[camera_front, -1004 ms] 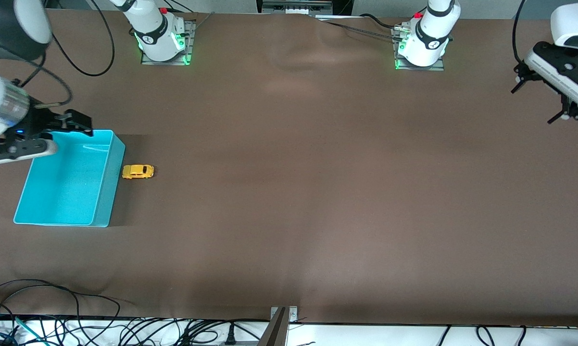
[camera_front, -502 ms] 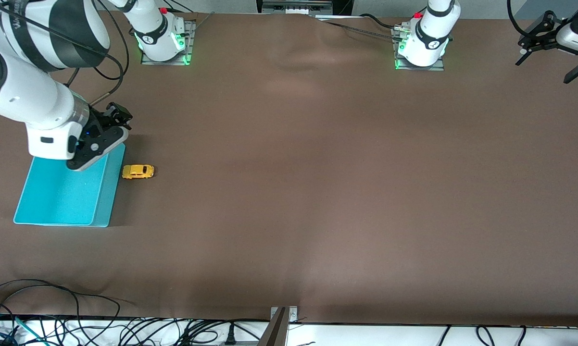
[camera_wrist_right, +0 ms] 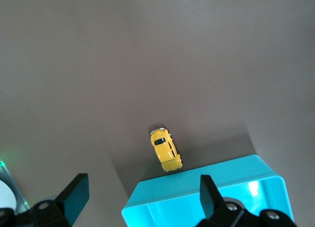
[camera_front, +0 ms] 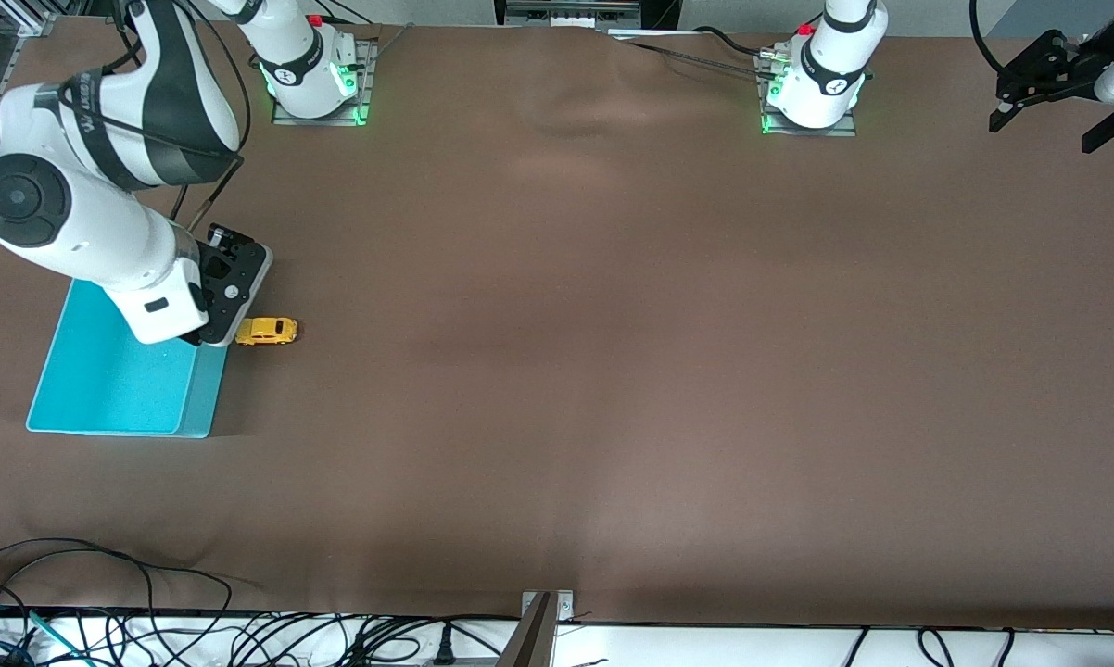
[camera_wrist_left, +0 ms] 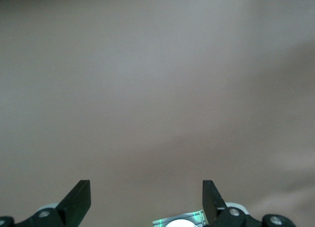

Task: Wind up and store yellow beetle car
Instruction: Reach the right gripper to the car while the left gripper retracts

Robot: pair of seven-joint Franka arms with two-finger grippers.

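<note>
You have a wide brown surface (camera_front: 613, 371) with only two loose things on it, both at the right arm's end. Largest is the turquoise bin (camera_front: 112, 389), open-topped and with nothing visible inside it. Just beside its wall, on the side toward the left arm's end, sits the yellow beetle car (camera_front: 266, 331), upright on its wheels and apart from the bin.

Over the last second your right arm has swung in from the edge of the surface across the bin, and the right claw (camera_wrist_right: 142, 195) now hangs above the bin's rim close to the car, fingers spread wide and holding nothing. That reads as the approach to the first pick; neither winding nor storing has begun.

Your left claw (camera_wrist_left: 146, 200) has pulled farther up and away toward its own corner, fingers apart, over bare surface; it waits.

Watch the bin wall: the car lies so near it that one finger may catch on the rim as you come down.
</note>
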